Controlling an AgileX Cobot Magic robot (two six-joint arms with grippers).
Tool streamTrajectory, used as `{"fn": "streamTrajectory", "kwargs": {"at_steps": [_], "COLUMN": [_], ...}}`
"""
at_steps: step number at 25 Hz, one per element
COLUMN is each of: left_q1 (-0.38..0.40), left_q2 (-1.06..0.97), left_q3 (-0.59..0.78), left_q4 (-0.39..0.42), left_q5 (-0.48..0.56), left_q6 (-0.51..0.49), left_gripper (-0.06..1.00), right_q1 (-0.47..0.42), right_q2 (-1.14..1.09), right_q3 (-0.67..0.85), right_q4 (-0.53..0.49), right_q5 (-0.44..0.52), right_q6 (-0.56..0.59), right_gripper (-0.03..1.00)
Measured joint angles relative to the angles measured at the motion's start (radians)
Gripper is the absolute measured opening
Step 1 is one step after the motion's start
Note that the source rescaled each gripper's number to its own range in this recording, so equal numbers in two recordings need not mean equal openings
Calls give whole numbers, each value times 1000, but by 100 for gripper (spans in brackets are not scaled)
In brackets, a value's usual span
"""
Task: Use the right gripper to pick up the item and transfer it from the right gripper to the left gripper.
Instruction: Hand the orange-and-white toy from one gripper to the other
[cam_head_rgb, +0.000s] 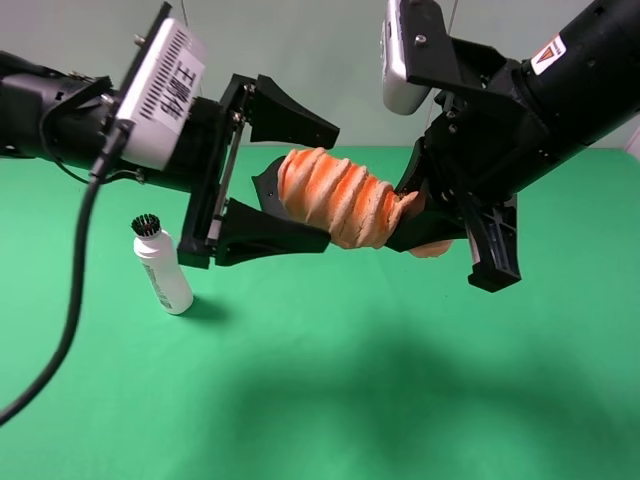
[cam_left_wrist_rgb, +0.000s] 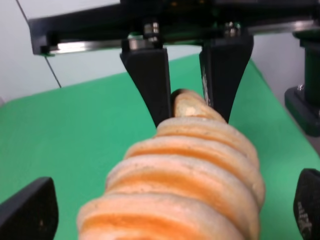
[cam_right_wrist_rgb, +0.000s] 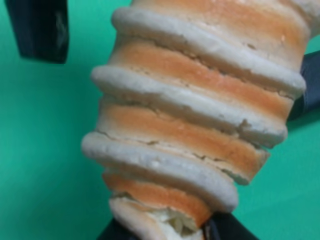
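The item (cam_head_rgb: 345, 200), an orange and cream spiral-ridged roll, hangs tilted in the air, its right end lower than its left, above the green table. My right gripper (cam_head_rgb: 440, 228) is shut on its right end. In the left wrist view its two black fingers (cam_left_wrist_rgb: 150, 85) pinch the roll's far tip (cam_left_wrist_rgb: 187, 105). My left gripper (cam_head_rgb: 328, 185) is open, with one jaw above and one below the roll's left end, and neither touches it. The left wrist view shows the roll (cam_left_wrist_rgb: 190, 170) between the gripper's wide-apart fingertips (cam_left_wrist_rgb: 30, 210). The roll (cam_right_wrist_rgb: 195, 115) fills the right wrist view.
A white brush-capped bottle (cam_head_rgb: 165, 268) stands upright on the green table (cam_head_rgb: 330, 380), below the left arm. A thick black cable (cam_head_rgb: 75, 300) hangs from the left arm down to the table's left edge.
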Motion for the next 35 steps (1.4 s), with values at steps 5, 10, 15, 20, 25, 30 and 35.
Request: {"fn": "streamTrajectory", "kwargs": {"at_steps": [5,10,15,20,25,30,35], "left_q1": [-3,-3,-15,-63,-64,-73,-110], "left_q2": [0,0,0,0,0,0,0], "left_q3": [0,0,0,0,0,0,0], "left_q4": [-11,-20,-23,-24,-31,-46,-69], "left_q5": [-14,-14,-32,-90,-102,-116,-175], "left_q6": [3,3,3,3,3,3,3], "left_gripper": [100,100,100,100,100,97,85], "right_q1": [0,0,0,0,0,0,0], "right_q2": [0,0,0,0,0,0,0], "right_q3": [0,0,0,0,0,0,0], "right_q4": [4,5,5,6,6,6,8], "right_q5": [0,0,0,0,0,0,-1], "right_q6": [0,0,0,0,0,0,0], "right_gripper": [2,2,2,0,0,0,0]}}
